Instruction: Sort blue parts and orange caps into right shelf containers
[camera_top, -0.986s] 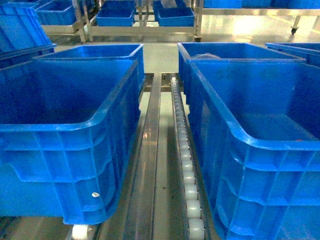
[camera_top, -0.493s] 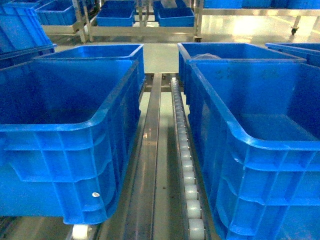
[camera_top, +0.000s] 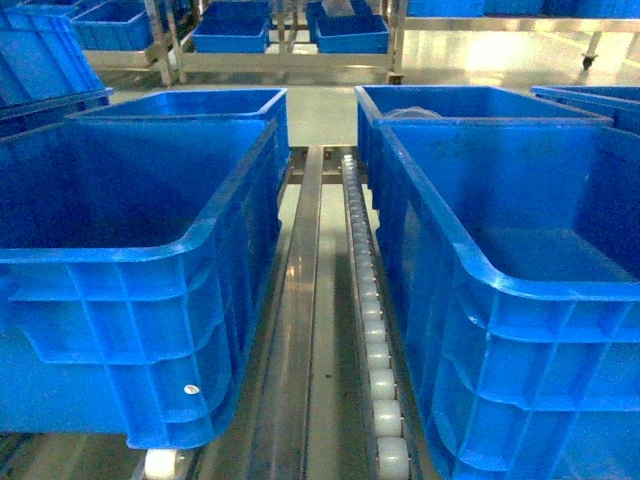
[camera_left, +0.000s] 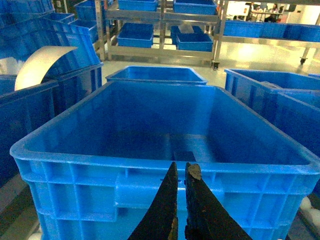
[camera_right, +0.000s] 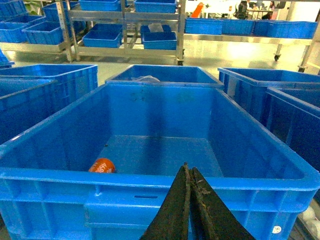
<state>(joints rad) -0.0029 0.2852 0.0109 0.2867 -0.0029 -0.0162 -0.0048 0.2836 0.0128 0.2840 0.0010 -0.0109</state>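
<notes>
The right gripper (camera_right: 188, 175) has its fingers (camera_right: 176, 210) pressed together, tips meeting in a thin line with nothing between them. They sit low in the right wrist view, just outside the near wall of a large blue crate (camera_right: 150, 177), with the tips overlapping its near rim. Inside that crate, on the floor near the front left, lies an orange cap (camera_right: 102, 165) on its side, with pale markings on it. It is to the left of the fingertips and beyond the near wall, well apart from them. The rest of the crate floor that shows is bare blue plastic.

The left gripper (camera_left: 180, 167) has its fingers (camera_left: 165, 210) nearly together, only a narrow slit between the tips, and nothing held. They stand in front of the near wall of another blue crate (camera_left: 125, 167), tips level with its rim. A dark square patch (camera_left: 184, 156) lies on that crate's floor just past the fingertips; what it is cannot be told.

In the head view neither gripper shows. Two rows of blue crates flank a metal rail (camera_top: 300, 330) and a line of white rollers (camera_top: 372, 340). The near right crate (camera_top: 520, 290) stands on the right, the near left crate (camera_top: 130, 250) opposite. No blue part other than the crates can be made out in any view.
</notes>
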